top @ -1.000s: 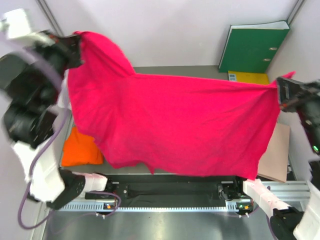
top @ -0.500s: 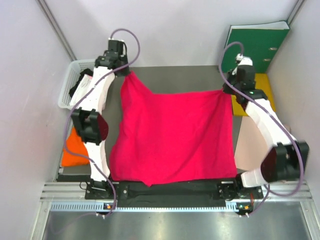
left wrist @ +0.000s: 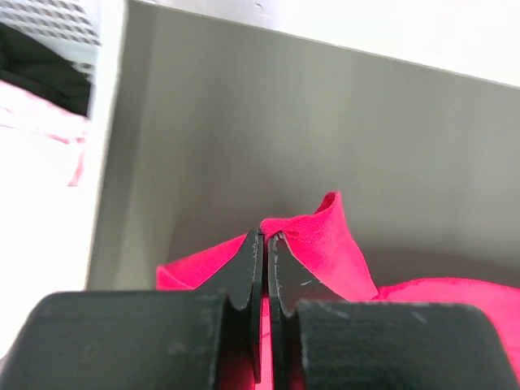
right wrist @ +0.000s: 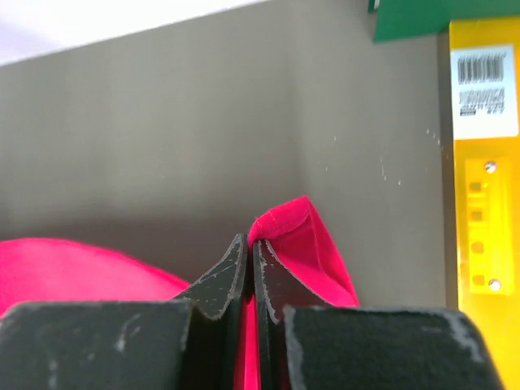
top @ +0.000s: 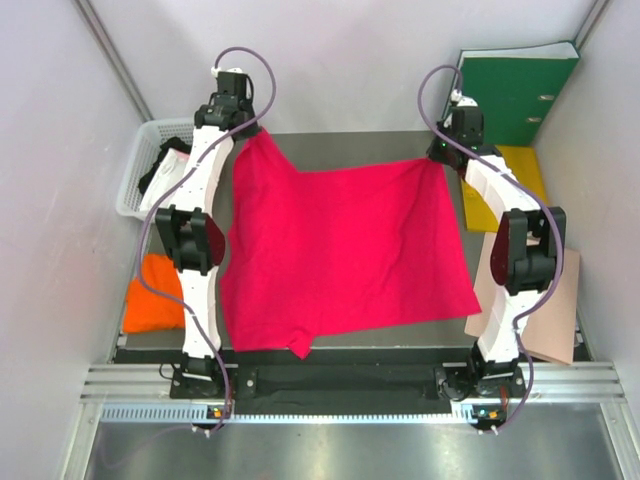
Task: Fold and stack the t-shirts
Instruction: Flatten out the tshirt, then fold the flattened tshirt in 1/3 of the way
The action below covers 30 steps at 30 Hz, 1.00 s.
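The large magenta-red t-shirt (top: 340,250) lies spread over the grey table, its far edge held up. My left gripper (top: 252,135) is shut on its far left corner (left wrist: 325,236). My right gripper (top: 437,160) is shut on its far right corner (right wrist: 296,236). Both arms are stretched to the far side. The orange folded t-shirt (top: 152,305) lies at the left edge. Whitish-pink and black garments (top: 165,170) sit in the white basket (top: 135,185) at the far left.
A green folder (top: 510,90) stands at the back right, with a yellow folder (top: 520,170) flat in front of it. A tan paper sheet (top: 545,310) lies at the right, under the right arm.
The shirt was held high near the camera, then came down and was laid out with its far edge still held up. Both grippers moved farther back, pulling its far edge away.
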Each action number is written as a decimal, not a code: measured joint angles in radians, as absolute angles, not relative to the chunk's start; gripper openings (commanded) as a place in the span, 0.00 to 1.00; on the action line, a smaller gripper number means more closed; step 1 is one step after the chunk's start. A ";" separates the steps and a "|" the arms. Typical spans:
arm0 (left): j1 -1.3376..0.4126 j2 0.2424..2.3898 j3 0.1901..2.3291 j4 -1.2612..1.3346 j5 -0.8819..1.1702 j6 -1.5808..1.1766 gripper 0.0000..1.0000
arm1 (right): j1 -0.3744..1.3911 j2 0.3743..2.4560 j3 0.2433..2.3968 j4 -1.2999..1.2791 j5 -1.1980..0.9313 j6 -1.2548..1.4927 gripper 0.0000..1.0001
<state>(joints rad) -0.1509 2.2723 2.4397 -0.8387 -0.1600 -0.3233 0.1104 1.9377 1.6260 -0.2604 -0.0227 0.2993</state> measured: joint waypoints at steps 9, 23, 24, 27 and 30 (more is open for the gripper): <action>-0.146 2.080 2.183 -0.796 -0.180 -0.332 0.00 | 0.082 1.899 1.544 -0.226 -0.051 0.316 0.00; -0.146 1.863 1.716 -0.804 -0.177 -0.399 0.00 | 0.080 1.798 1.321 -0.279 -0.079 0.315 0.00; -0.146 1.849 1.708 -0.807 -0.178 -0.400 0.00 | 0.080 1.790 1.314 -0.285 -0.082 0.315 0.00; -0.146 1.801 1.687 -0.824 -0.185 -0.403 0.00 | 0.080 1.777 1.301 -0.301 -0.089 0.313 0.00; -0.146 1.752 1.644 -0.830 -0.192 -0.408 0.00 | 0.080 1.776 1.290 -0.314 -0.094 0.308 0.00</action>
